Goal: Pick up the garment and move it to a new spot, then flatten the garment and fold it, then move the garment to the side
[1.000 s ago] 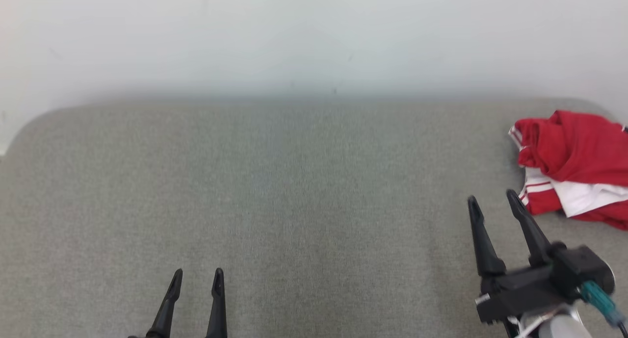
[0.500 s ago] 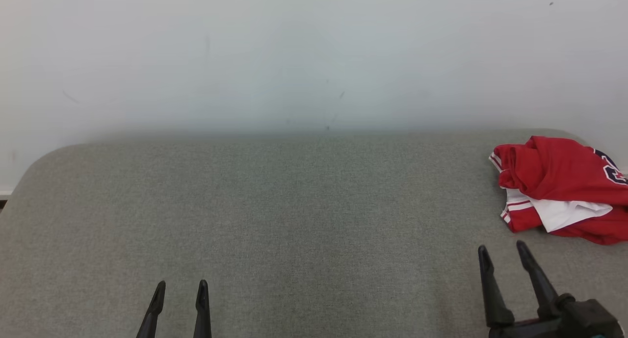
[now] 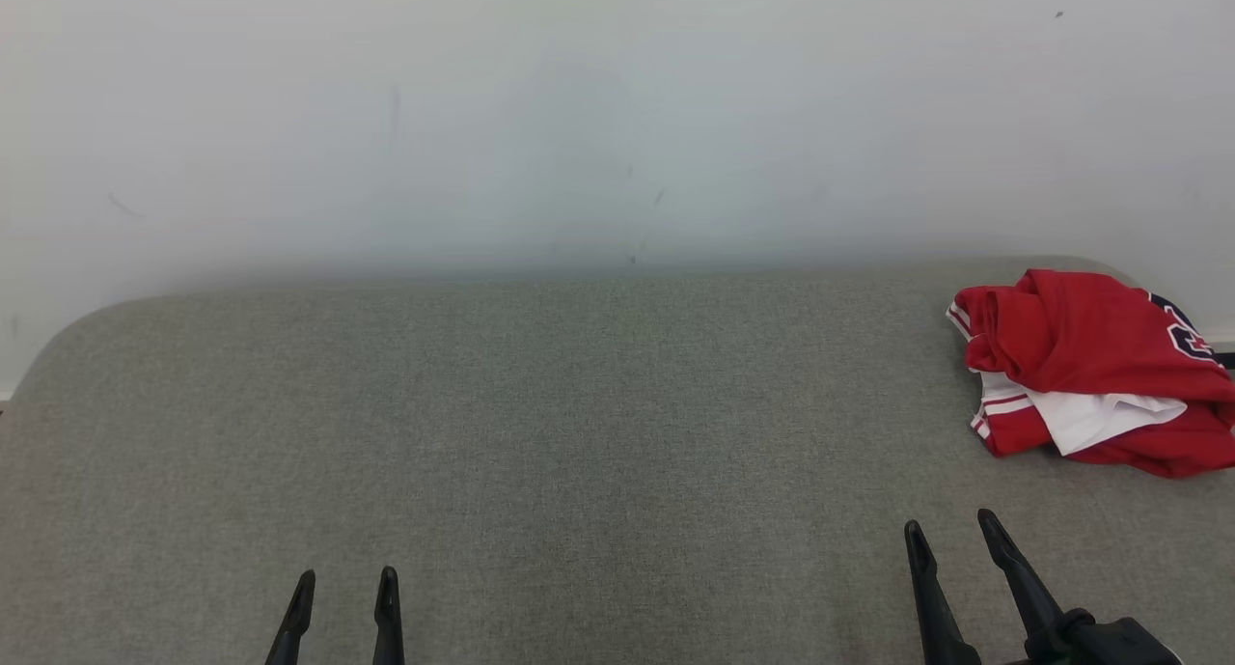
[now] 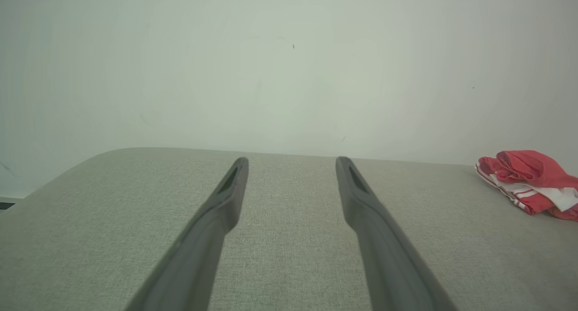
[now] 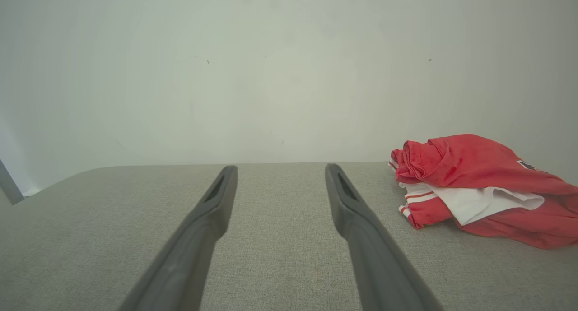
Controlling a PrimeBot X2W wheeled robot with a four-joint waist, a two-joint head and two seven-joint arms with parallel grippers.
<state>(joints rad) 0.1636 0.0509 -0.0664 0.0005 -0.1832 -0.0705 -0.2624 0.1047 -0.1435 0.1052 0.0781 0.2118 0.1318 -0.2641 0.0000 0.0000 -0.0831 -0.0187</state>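
Left gripper (image 3: 347,574), lower left of the head view: fingers spread, nothing between them. Right gripper (image 3: 949,521), lower right: likewise spread and empty, tips short of the red jersey (image 3: 1090,356). The jersey lies bunched at the frame's right edge on the grey upholstered surface (image 3: 579,453), probably so the middle serves for flattening. Count: two grippers, four fingers, one jersey.

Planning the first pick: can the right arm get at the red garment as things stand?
Probably yes. The right gripper is open and empty, and the red garment lies just ahead and to its right on the grey surface, with nothing between them.
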